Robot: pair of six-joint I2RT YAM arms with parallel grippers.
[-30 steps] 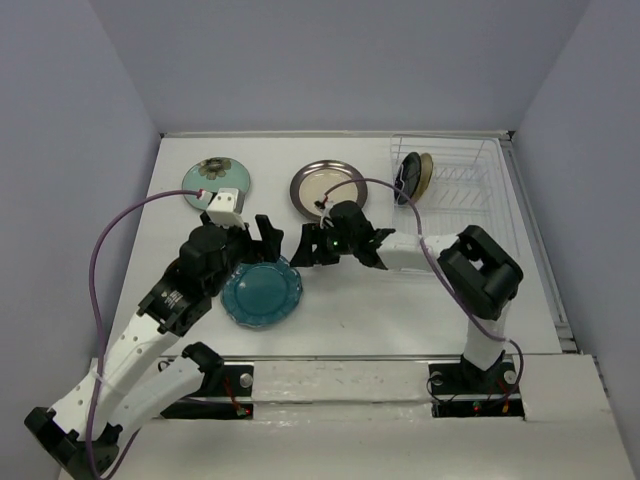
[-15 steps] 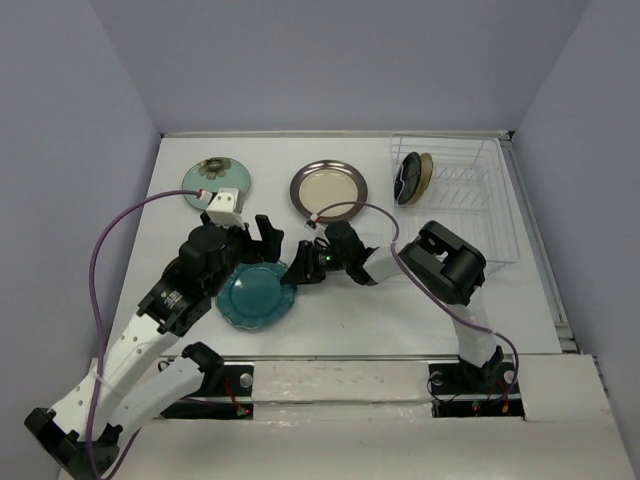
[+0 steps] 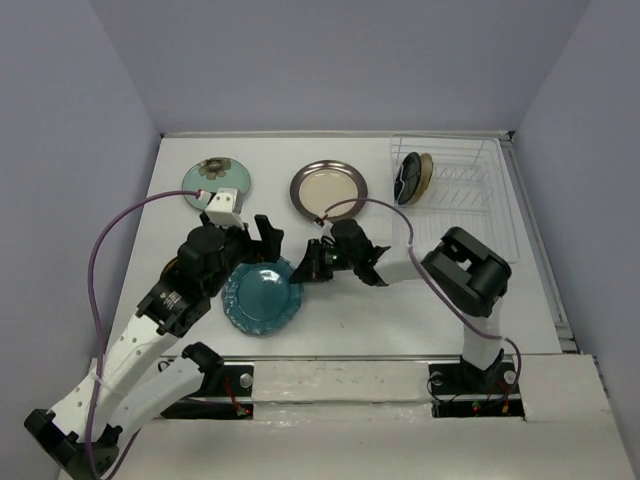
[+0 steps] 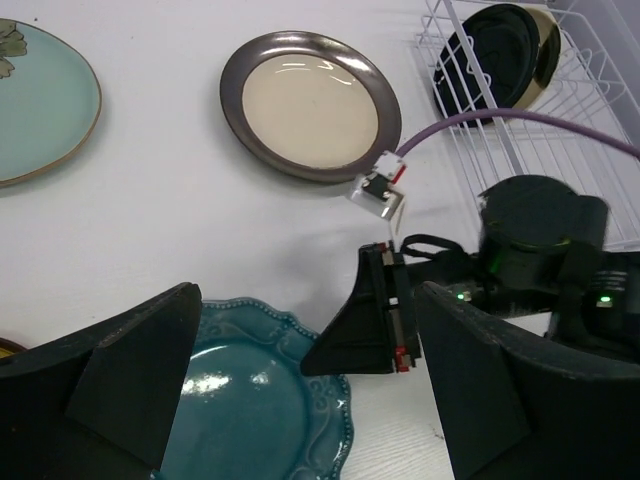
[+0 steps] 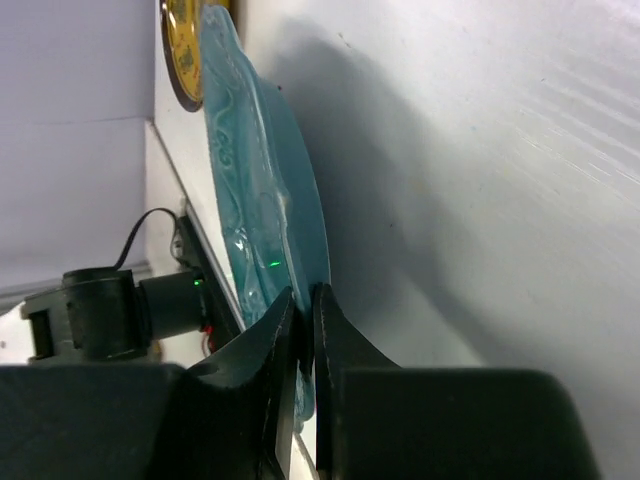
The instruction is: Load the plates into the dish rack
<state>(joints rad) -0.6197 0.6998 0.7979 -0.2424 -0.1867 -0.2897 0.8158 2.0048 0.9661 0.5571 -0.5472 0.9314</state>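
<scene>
1. The scalloped teal round plate (image 3: 262,297) is tilted up off the white table (image 3: 350,322) near its front edge, just ahead of the left arm and well apart from the rack
2. We see the right gripper (image 3: 302,270) reaching in low from the right. From its wrist camera, its two fingers are drawn narrow onto the teal plate's rim, pinching it
3. The left gripper (image 3: 252,238) hangs over the far part of the same plate with its jaws spread wide, holding nothing
4. In the right wrist view, part of a golden-orange plate (image 5: 185,60) shows just beyond the teal one; we cannot tell whether the two touch
5. Farther back, a round silver metal plate (image 3: 328,187) with a pale centre and a round mint plate (image 3: 215,180) with a dark flower lie flat on the table, apart from each other
6. The rectangular white wire dish rack (image 3: 460,205) sits at the far right of the table. At its left end it holds two plates on edge: a glossy black plate (image 3: 407,178), and close behind it a pale yellowish plate (image 3: 426,170)
</scene>
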